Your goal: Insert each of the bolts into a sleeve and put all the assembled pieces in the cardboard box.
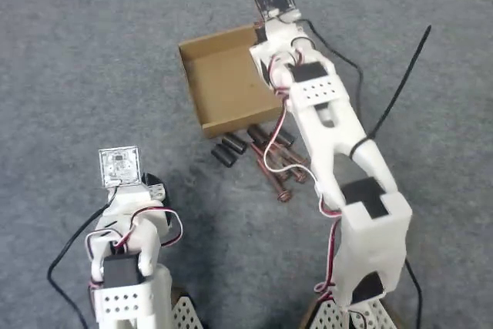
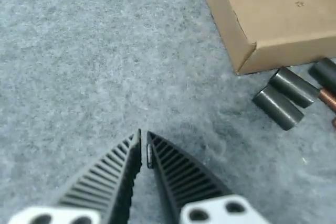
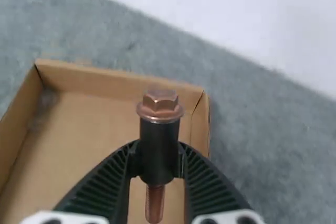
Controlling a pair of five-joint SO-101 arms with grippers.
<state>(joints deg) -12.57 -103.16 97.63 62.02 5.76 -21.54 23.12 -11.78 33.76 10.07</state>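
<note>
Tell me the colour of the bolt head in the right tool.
Copper bolt head, seated on the black sleeve; best in the right wrist view.

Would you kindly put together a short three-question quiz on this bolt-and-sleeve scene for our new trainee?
1. True or false: the right gripper holds a bare bolt with no sleeve on it.
2. Pick one. That gripper is above: A the cardboard box; B the loose bolts on the carpet; C the other arm's base.
3. Fill the gap: the left gripper has its fingers ____ (open or shut).

Key
1. False: the bolt sits inside a sleeve, and the fingers clamp the sleeve.
2. A
3. shut
</note>
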